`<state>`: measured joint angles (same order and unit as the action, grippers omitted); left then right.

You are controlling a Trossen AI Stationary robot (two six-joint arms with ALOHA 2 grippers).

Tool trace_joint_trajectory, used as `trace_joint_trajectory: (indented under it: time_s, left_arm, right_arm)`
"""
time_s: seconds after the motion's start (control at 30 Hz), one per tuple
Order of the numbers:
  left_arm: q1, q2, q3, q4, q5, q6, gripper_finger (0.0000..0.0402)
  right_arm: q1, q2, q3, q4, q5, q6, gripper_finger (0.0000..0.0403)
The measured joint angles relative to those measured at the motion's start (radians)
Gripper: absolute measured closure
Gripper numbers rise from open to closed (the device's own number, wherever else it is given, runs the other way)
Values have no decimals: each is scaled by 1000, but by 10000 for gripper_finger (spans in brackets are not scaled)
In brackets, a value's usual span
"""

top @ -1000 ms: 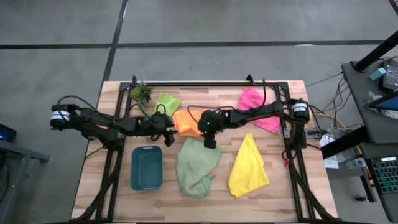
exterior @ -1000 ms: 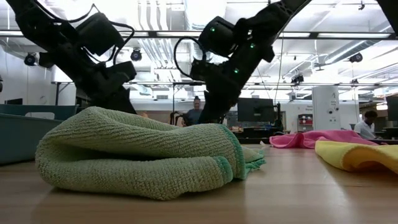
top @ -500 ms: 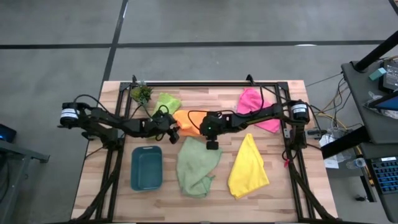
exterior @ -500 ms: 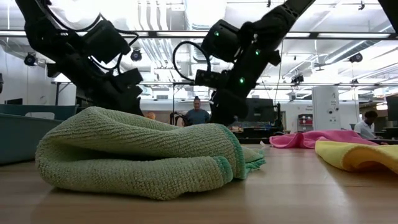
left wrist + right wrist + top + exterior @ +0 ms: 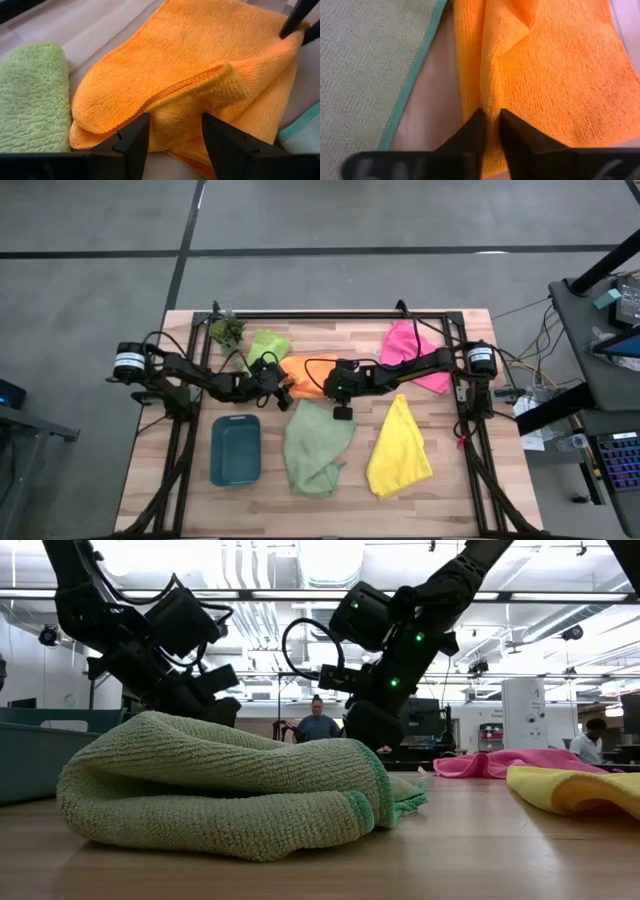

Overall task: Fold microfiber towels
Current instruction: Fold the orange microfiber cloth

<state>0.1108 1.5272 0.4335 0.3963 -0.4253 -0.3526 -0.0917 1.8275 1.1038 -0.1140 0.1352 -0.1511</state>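
Note:
The orange towel (image 5: 305, 372) lies rumpled on the table's middle, between the lime green towel (image 5: 268, 345) and the pale sage towel (image 5: 315, 448). My right gripper (image 5: 490, 125) comes from the table's right and is shut on the orange towel's right part (image 5: 325, 383). My left gripper (image 5: 175, 142) is open at the towel's left end (image 5: 287, 390). Its fingers stand on either side of a doubled, bulging edge (image 5: 200, 95). The pink towel (image 5: 410, 350) and yellow towel (image 5: 400, 448) lie apart on the right. My right gripper pinches a raised ridge of the orange towel (image 5: 489, 102) between its two fingers. It comes slanting down from the table's right. The ridge looks like a fold of more than one layer, and the rest of the towel lies slack on the table. Whether my left gripper's fingers (image 5: 132, 142) touch the cloth, I cannot tell.
A teal tray (image 5: 236, 448) sits near the front left, and a small potted plant (image 5: 228, 330) at the far left corner. The sage towel lies bunched just in front of both grippers. A black frame rail (image 5: 330, 315) runs along the far edge.
My left gripper has reached toward the table's right and sunk toward the orange towel's left end. My right gripper has come down onto the towel. The towels have stayed where they were.

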Motion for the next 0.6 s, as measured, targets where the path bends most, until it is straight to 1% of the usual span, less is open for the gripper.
trace_joint_trajectory:
  time_s: [0.03,0.07,0.17,0.33,0.4,0.47,0.6]
  left_arm:
    - [-1,0,0,-3,5,0,235]
    - [-1,-6,0,-7,16,0,235]
    - [-1,-38,0,-53,64,0,235]
    - [-1,-124,0,-185,193,-31,235]
    - [-1,-155,-1,-235,216,-35,235]
    - [-3,-176,-2,-225,220,-34,235]
    - [-3,-181,-2,-166,231,-19,235]
  right_arm:
    - [0,0,0,0,0,-3,376]
    - [0,0,0,0,0,-4,384]
    - [0,-1,5,-5,0,6,390]
    - [0,-8,21,-6,15,29,394]
    - [0,-8,25,-8,27,33,394]
    - [0,-8,29,-8,32,36,394]
    - [0,-8,32,-8,74,71,394]
